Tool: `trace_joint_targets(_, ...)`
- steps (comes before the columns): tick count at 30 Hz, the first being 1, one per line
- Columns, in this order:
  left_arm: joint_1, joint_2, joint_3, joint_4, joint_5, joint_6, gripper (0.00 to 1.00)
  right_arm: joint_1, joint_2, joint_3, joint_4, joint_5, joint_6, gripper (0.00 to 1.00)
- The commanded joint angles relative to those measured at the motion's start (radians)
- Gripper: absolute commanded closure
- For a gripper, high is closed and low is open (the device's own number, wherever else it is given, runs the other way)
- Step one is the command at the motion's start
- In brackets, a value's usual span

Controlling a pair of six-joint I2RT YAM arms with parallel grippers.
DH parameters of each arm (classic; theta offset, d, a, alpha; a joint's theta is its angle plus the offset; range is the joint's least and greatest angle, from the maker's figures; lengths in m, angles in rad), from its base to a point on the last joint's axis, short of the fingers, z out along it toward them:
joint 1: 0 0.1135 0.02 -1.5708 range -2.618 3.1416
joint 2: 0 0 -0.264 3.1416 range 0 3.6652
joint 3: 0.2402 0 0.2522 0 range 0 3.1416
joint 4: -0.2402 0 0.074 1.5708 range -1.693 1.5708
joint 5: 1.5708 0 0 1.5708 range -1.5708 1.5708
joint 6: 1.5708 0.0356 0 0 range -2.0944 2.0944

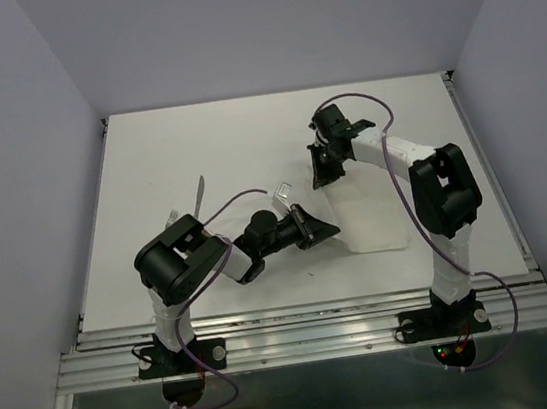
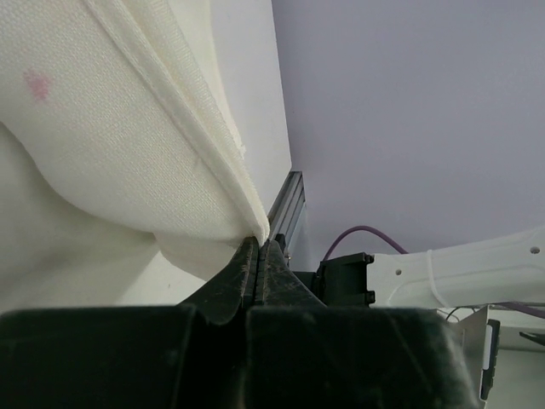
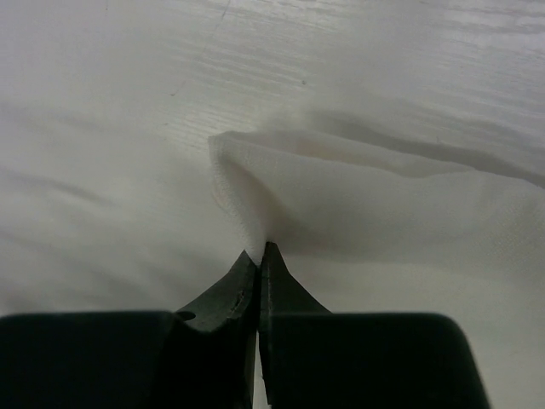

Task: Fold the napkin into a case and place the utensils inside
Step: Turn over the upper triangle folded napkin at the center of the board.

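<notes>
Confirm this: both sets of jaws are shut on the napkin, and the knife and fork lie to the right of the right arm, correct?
No. The top external view shows the knife and fork beside the left arm, not right of the right arm. Both sets of jaws are shut on the napkin.

Pale lilac walls [image 1: 260, 25], white table [image 1: 195, 144]

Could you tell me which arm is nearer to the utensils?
Left. Its elbow sits right beside the utensils, the left tool reaching off to their right, shut on the napkin. The right arm stands farther right, the right tool also gripping the napkin.
</notes>
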Motion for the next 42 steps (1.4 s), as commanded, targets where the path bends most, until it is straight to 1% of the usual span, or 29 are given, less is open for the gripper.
trace_joint_targets(1, -0.039, -0.036, -0.043, 0.379, 0.200, -0.058, 1.00, 0.010, 0.036, 0.087, 0.299, 0.054, 0.014, 0.99)
trace_joint_targets(11, -0.019, -0.055, -0.085, 0.379, 0.191, -0.067, 1.00, 0.030, 0.082, 0.114, 0.303, 0.046, 0.023, 0.99)
trace_joint_targets(12, -0.017, -0.050, -0.082, 0.375, 0.194, -0.069, 0.96, 0.039, 0.084, 0.115, 0.303, 0.045, 0.023, 0.99)
trace_joint_targets(13, -0.017, -0.052, -0.080, 0.364, 0.197, -0.069, 0.76, 0.039, 0.087, 0.115, 0.304, 0.037, 0.022, 0.99)
trace_joint_targets(15, -0.016, -0.062, -0.083, 0.356, 0.197, -0.067, 0.56, 0.039, 0.090, 0.113, 0.304, 0.028, 0.020, 0.99)
trace_joint_targets(16, -0.014, -0.067, -0.091, 0.343, 0.194, -0.061, 0.40, 0.039, 0.091, 0.115, 0.306, 0.019, 0.017, 0.99)
trace_joint_targets(18, -0.011, -0.105, -0.099, 0.309, 0.190, -0.049, 0.27, 0.039, 0.093, 0.115, 0.306, 0.009, 0.014, 0.99)
trace_joint_targets(20, -0.003, -0.143, -0.114, 0.232, 0.178, -0.015, 0.18, 0.048, 0.091, 0.113, 0.306, 0.005, 0.010, 0.99)
trace_joint_targets(21, -0.002, -0.192, -0.119, 0.141, 0.171, 0.003, 0.17, 0.048, 0.090, 0.111, 0.306, 0.003, 0.007, 0.99)
trace_joint_targets(23, 0.000, -0.257, -0.111, 0.009, 0.138, 0.054, 0.17, 0.048, 0.088, 0.110, 0.306, 0.005, 0.002, 0.99)
trace_joint_targets(24, -0.002, -0.327, -0.103, -0.069, 0.122, 0.118, 0.17, 0.048, 0.088, 0.110, 0.306, 0.006, 0.000, 0.99)
trace_joint_targets(25, -0.002, -0.363, -0.084, -0.225, 0.107, 0.153, 0.17, 0.048, 0.088, 0.108, 0.306, 0.006, 0.000, 0.99)
trace_joint_targets(26, -0.002, -0.401, -0.074, -0.298, 0.067, 0.187, 0.17, 0.057, 0.088, 0.107, 0.306, 0.005, -0.001, 0.99)
trace_joint_targets(27, 0.000, -0.474, -0.062, -0.372, 0.046, 0.250, 0.17, 0.057, 0.087, 0.107, 0.306, 0.003, -0.003, 0.99)
trace_joint_targets(28, 0.001, -0.511, -0.038, -0.508, 0.021, 0.281, 0.17, 0.057, 0.088, 0.105, 0.306, 0.000, -0.006, 0.99)
trace_joint_targets(30, 0.009, -0.615, -0.016, -0.617, -0.033, 0.336, 0.18, 0.057, 0.090, 0.107, 0.307, -0.006, -0.010, 0.99)
trace_joint_targets(31, 0.032, -0.677, -0.002, -0.706, -0.054, 0.376, 0.18, 0.057, 0.094, 0.111, 0.306, -0.009, -0.013, 0.99)
trace_joint_targets(32, 0.050, -0.678, 0.001, -0.743, -0.062, 0.388, 0.19, 0.068, 0.097, 0.114, 0.306, -0.011, -0.015, 0.99)
trace_joint_targets(33, 0.073, -0.731, 0.003, -0.777, -0.068, 0.403, 0.19, 0.068, 0.099, 0.119, 0.304, -0.014, -0.018, 0.99)
trace_joint_targets(34, 0.127, -0.757, 0.000, -0.829, -0.069, 0.410, 0.20, 0.080, 0.103, 0.124, 0.300, -0.014, -0.022, 0.99)
trace_joint_targets(36, 0.184, -0.829, -0.004, -0.872, -0.076, 0.425, 0.20, 0.092, 0.122, 0.145, 0.293, -0.015, -0.027, 0.99)
trace_joint_targets(37, 0.233, -0.848, 0.010, -0.932, -0.086, 0.448, 0.20, 0.093, 0.128, 0.156, 0.278, -0.012, -0.036, 0.99)
trace_joint_targets(39, 0.268, -0.894, 0.025, -0.986, -0.118, 0.479, 0.21, 0.126, 0.142, 0.183, 0.261, 0.011, -0.045, 0.99)
trace_joint_targets(40, 0.282, -0.903, 0.048, -1.048, -0.140, 0.489, 0.21, 0.126, 0.152, 0.193, 0.249, 0.020, -0.052, 0.99)
trace_joint_targets(42, 0.316, -0.917, 0.065, -1.099, -0.191, 0.506, 0.21, 0.161, 0.163, 0.208, 0.234, 0.048, -0.058, 0.99)
